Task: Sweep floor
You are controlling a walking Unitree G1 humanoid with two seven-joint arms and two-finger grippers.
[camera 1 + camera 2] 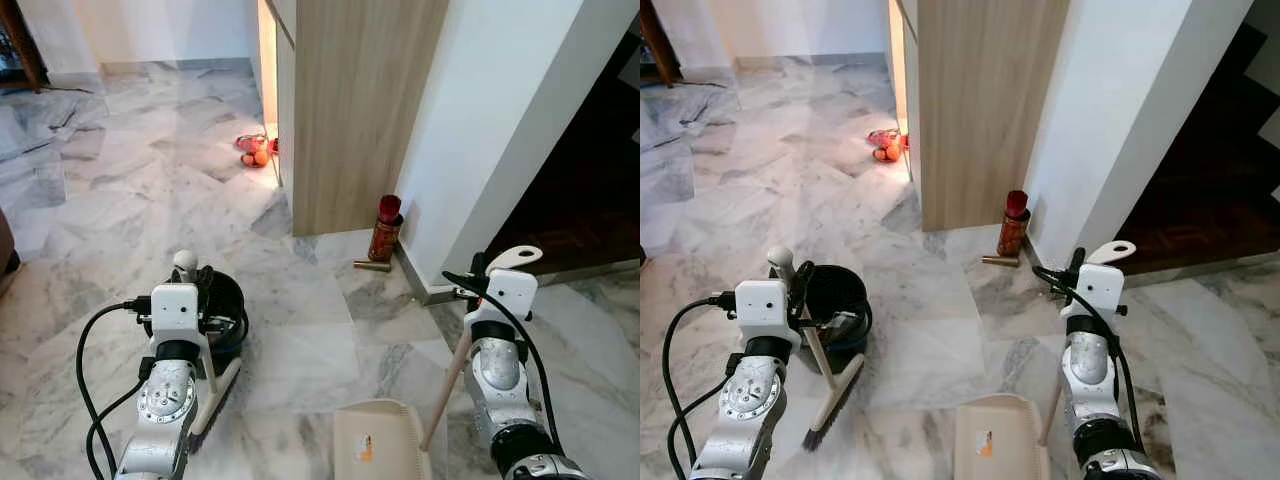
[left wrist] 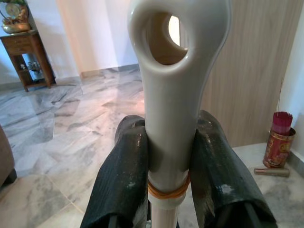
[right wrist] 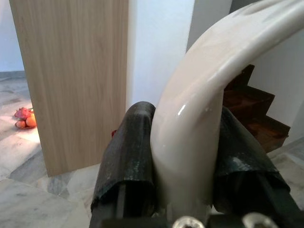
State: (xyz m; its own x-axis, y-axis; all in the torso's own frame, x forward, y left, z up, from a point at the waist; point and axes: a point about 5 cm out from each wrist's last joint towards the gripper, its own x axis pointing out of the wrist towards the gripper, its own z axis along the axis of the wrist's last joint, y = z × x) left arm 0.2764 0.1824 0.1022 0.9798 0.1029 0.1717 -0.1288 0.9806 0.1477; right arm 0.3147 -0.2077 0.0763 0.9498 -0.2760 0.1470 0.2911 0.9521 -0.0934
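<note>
My left gripper (image 2: 170, 122) is shut on the cream broom handle (image 2: 173, 90), just below its hanging hole. The broom's stick slants down to its dark brush (image 1: 834, 402), which rests on the marble floor by my left arm. My right gripper (image 3: 184, 114) is shut on the curved cream handle (image 1: 514, 259) of the dustpan. Its wooden stick (image 1: 446, 385) runs down to the beige pan (image 1: 378, 441), which lies on the floor between my arms at the bottom of the eye views.
A black bucket (image 1: 836, 298) stands right behind the broom. A red incense tin (image 1: 385, 228) and a brass tube (image 1: 372, 266) sit at the foot of the wooden cabinet panel (image 1: 350, 110) and white wall (image 1: 490, 130). Red and orange items (image 1: 253, 150) lie farther back. Dark stairs (image 1: 590, 190) rise at right.
</note>
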